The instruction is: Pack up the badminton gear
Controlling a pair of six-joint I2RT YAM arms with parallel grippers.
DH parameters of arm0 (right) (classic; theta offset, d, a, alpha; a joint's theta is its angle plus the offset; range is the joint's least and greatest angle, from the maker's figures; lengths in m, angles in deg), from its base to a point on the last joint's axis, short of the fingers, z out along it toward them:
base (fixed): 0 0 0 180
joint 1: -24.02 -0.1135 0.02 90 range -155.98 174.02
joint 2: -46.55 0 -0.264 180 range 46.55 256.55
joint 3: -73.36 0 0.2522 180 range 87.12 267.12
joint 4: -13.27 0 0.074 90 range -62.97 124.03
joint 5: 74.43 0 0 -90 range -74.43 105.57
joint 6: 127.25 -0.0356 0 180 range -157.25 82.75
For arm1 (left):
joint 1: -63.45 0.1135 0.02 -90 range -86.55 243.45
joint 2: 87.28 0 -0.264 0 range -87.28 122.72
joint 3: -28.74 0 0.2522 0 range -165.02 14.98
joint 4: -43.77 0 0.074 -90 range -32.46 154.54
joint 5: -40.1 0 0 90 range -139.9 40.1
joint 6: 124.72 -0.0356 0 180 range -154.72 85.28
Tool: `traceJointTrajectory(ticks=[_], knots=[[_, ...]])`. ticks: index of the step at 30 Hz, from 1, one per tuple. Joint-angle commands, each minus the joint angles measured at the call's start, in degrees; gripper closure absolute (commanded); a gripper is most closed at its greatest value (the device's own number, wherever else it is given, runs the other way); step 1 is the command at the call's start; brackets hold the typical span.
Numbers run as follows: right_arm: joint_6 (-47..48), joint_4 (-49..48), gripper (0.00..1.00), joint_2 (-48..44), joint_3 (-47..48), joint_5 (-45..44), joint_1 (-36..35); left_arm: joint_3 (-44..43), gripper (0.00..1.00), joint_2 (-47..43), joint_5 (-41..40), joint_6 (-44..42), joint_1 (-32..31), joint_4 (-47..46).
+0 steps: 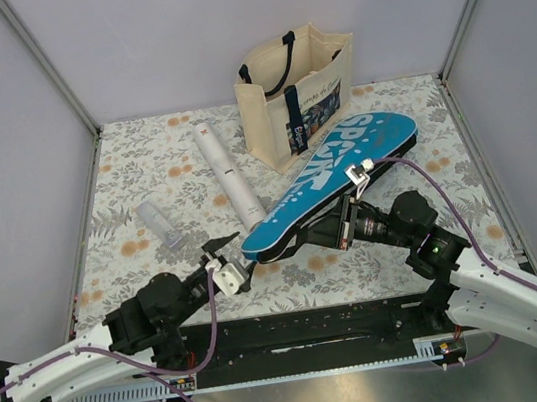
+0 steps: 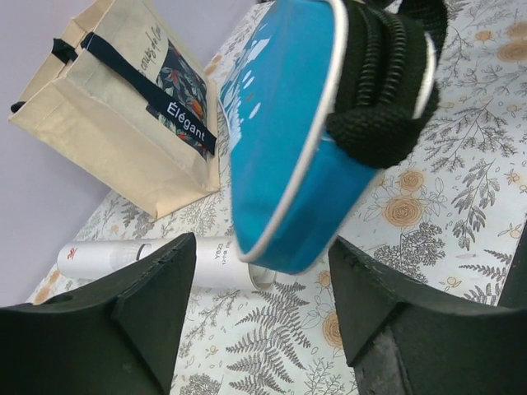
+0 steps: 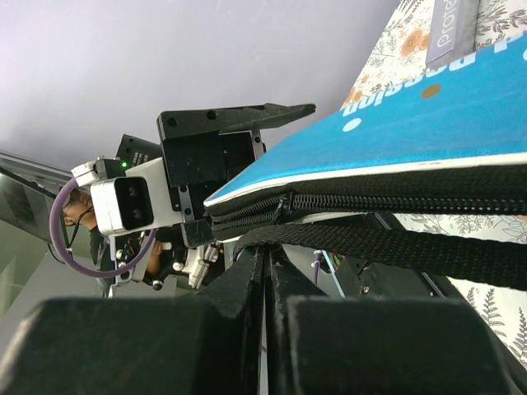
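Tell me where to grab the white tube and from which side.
Grip the white tube at mid-length, from above, jaws across its narrow width. It lies flat and diagonal on the table, so the round sides are open to a top-down pinch. Avoid its near end, which the blue case hangs above; the tote bag crowds its right, so the left side looks freer.

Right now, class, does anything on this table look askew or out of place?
Yes. The blue case is askew: its narrow end hangs tilted above the table, in front of the open left gripper, while the right gripper, shut on its black strap, holds it up.
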Motion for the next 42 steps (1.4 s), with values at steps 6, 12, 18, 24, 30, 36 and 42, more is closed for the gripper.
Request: traceJointTrajectory(ticks=[6,12,18,24,30,36,42], knots=[[0.63,-4.88,1.0,-0.65,0.59,1.04,-0.14,-1.47,0.64,1.7,6.4,0.46,-0.07,-5.58],[-0.69,-10.77,1.0,1.99,1.37,7.09,-0.14,-1.99,1.0,4.42,6.41,4.07,-0.07,-7.08],[-0.95,-13.41,1.0,3.13,4.36,11.5,-0.93,-2.17,1.0,7.41,3.07,7.41,-0.08,-8.66],[-2.0,-17.44,1.0,5.85,6.03,12.47,-4.44,-2.08,1.0,10.22,0.7,9.43,-0.07,-10.33],[-2.01,-20.45,1.0,8.93,7.17,10.89,-7.87,-2.17,1.0,12.95,-0.1,10.4,-0.07,-11.12],[2.91,-9.66,1.0,9.2,6.83,3.7,-8.4,-2.52,1.0,13.39,-0.19,11.71,-0.07,-12.17],[4.41,-6.74,1.0,8.77,3.93,-2.98,-8.4,-0.51,1.0,13.65,-0.1,15.32,-0.07,-15.24]])
